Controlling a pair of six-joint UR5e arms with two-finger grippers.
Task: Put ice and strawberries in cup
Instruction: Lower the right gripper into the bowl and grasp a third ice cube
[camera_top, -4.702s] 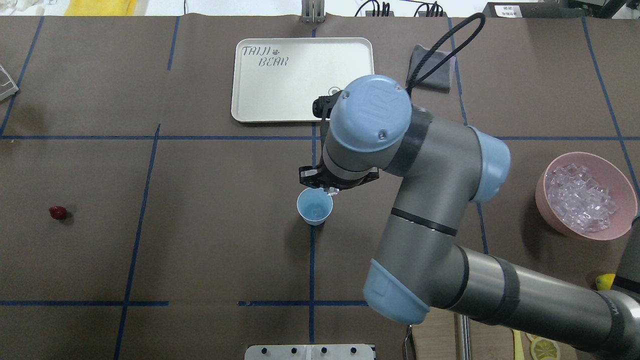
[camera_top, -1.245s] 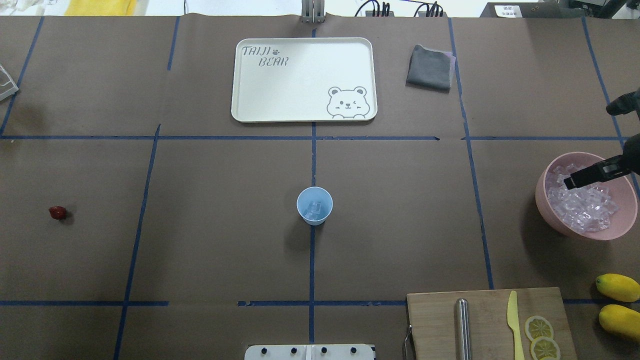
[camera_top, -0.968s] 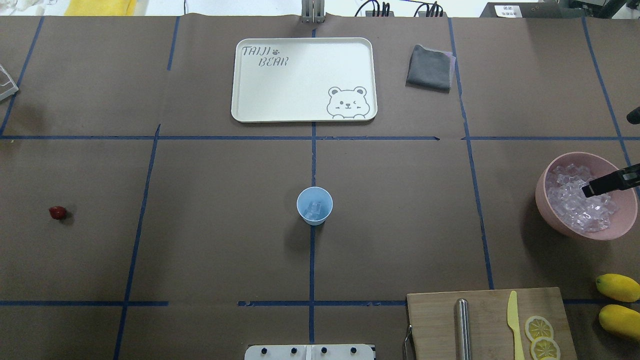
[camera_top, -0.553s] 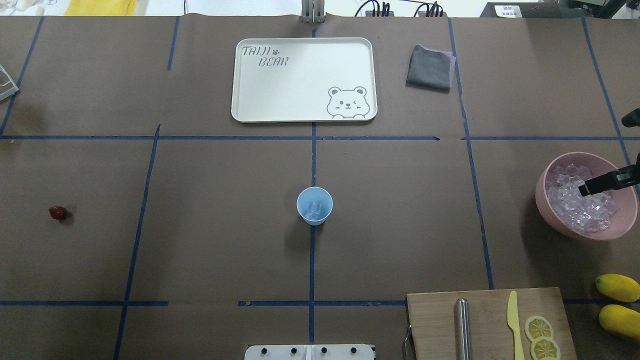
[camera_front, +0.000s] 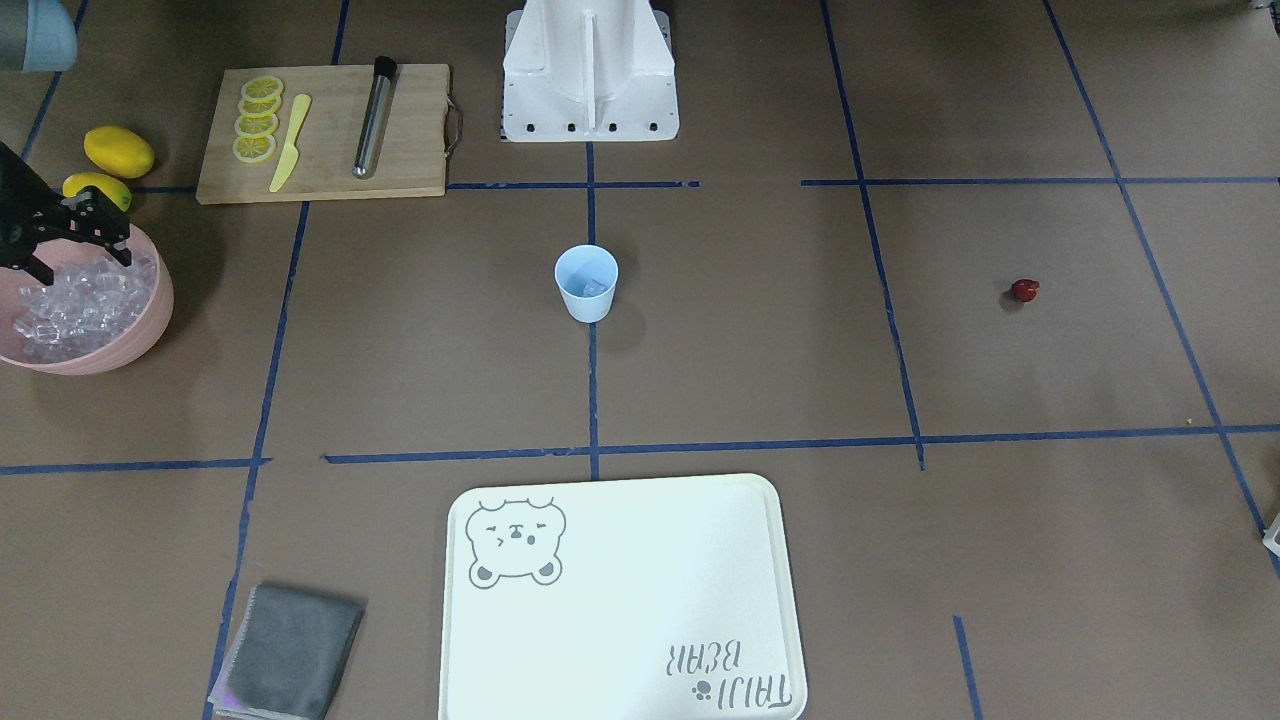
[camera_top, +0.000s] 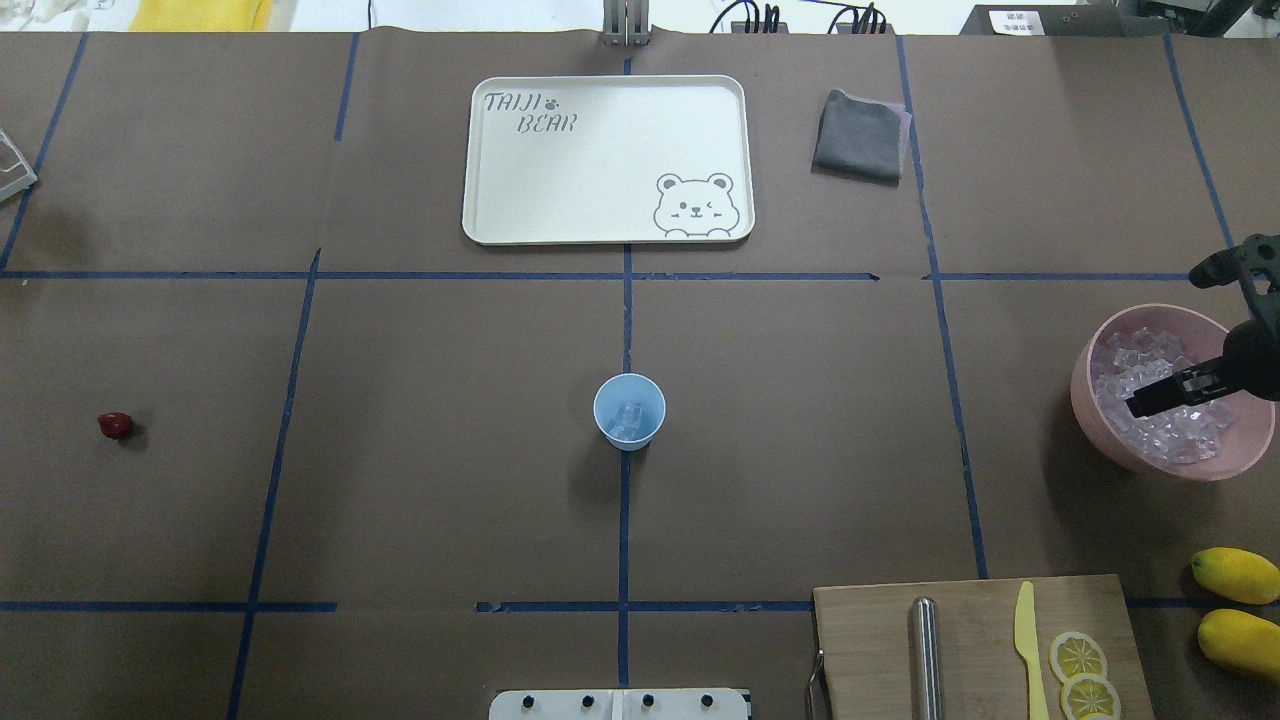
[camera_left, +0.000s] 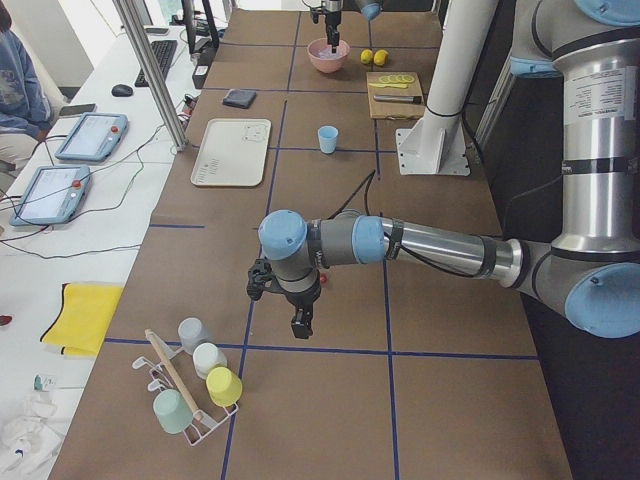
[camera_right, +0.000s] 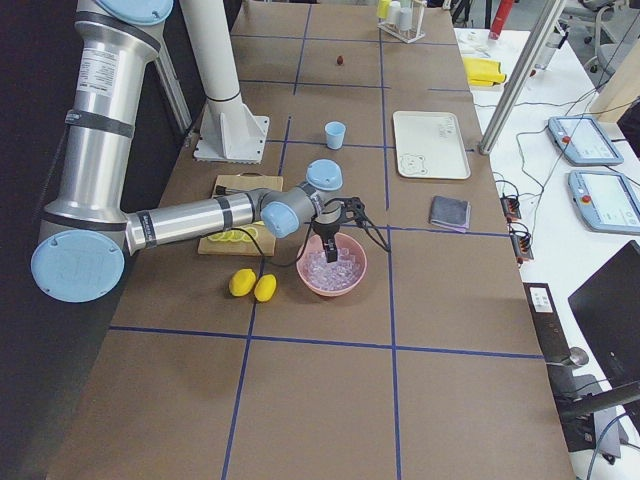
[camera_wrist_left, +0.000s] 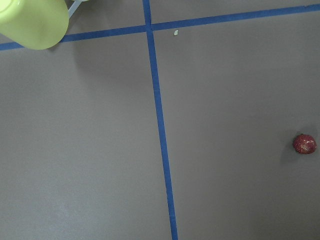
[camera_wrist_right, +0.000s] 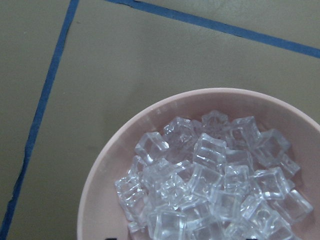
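The right gripper is hanging over the pink bowl at the right end of the table. Its fingers are standing wide apart and pointing down at the heap of ice that is filling the bowl. The cup is standing upright in the middle of the table, right on a blue tape line and well apart from the bowl. Something clear, a cube or two as far as I can make out, is lying at its bottom. The strawberry is lying by itself on the brown cover far off to the left, well apart from the cup. The left gripper is hovering over the left end of the table, pointing down, near a rack of coloured cups. Whether its fingers are wide or narrow I cannot tell. On the far side, beyond the cup, a white tray is lying flat, with a grey cloth near it on the right.
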